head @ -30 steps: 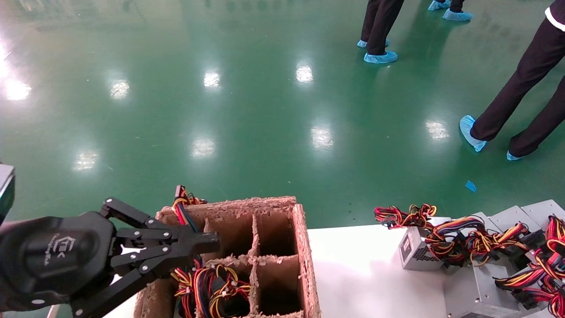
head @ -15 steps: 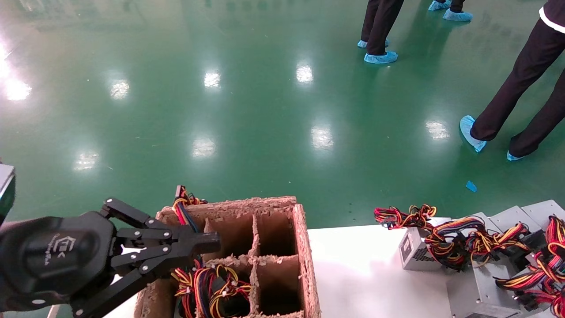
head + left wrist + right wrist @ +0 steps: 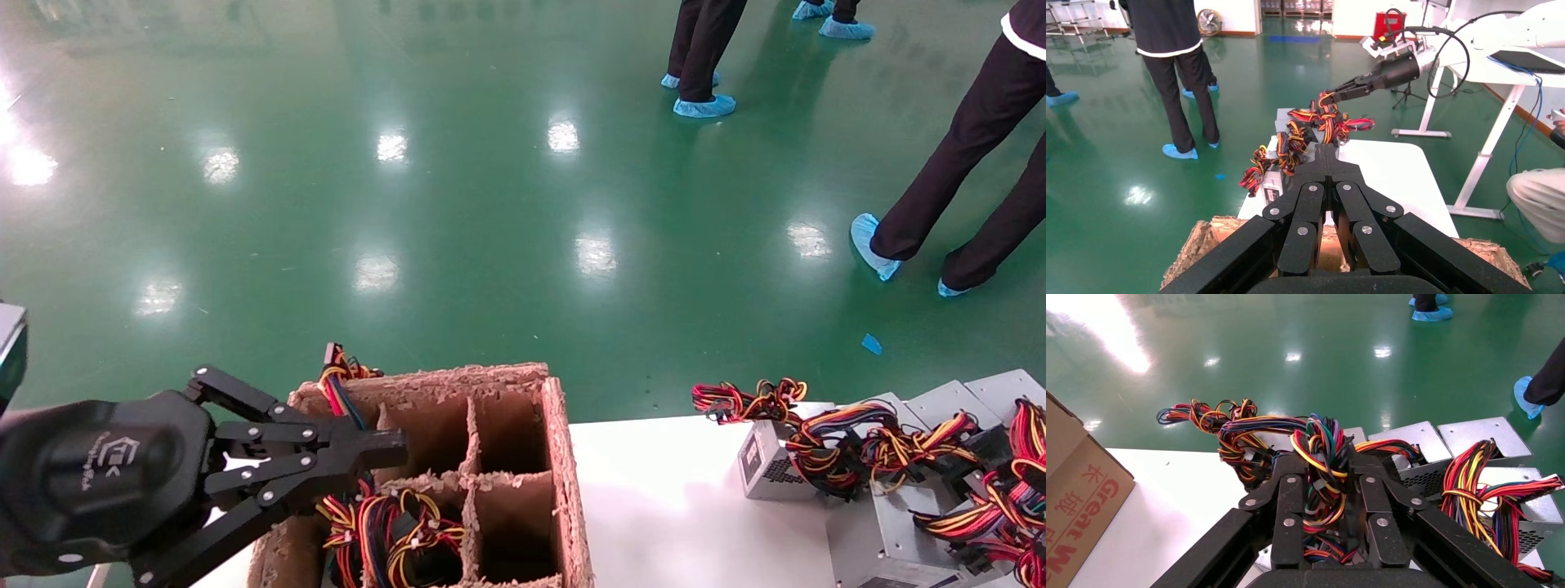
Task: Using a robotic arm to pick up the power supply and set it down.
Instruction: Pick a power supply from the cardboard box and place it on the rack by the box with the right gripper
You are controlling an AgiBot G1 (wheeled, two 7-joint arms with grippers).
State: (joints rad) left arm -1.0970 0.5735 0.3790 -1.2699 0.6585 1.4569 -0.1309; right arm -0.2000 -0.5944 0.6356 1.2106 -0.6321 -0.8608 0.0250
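L gripper: my left gripper (image 3: pixel 384 447) hangs over the far-left corner of the cardboard box (image 3: pixel 564 490), fingers pressed together w/ nothing between them. No change across the last sec; parked.

R gripper: the right gripper (image 3: pixel 1329 462) is out of the head view; the wrist cam shows it low over the pile at the table's right end, jaws closed around a wire bundle (image 3: pixel 1324 478), colored strands pinched between the linkages. The left wrist cam confirms it from afar: fingertips buried in the cables.

Power supply: the power supply (image 3: pixel 878 531) sits in the group of grey boxes at the right end of the white table (image 3: pixel 670 506). I can't tell for sure which unit this bundle belongs to.

Change: the cables at the far right edge of the head view have shifted slightly over the last sec, and the nearest grey box nudged w/ them. The standalone PSU (image 3: pixel 764 469) and its wires haven't budged.

Meaning: I read that as the gripper shifting low among the wires, not a lift yet.

Risk: the box will prob. dangle and swing; neighboring cables may snag and drag other units.

Box contents: more wiring (image 3: pixel 392 531) sits in the near-left compartment; other visible cells look vacant.
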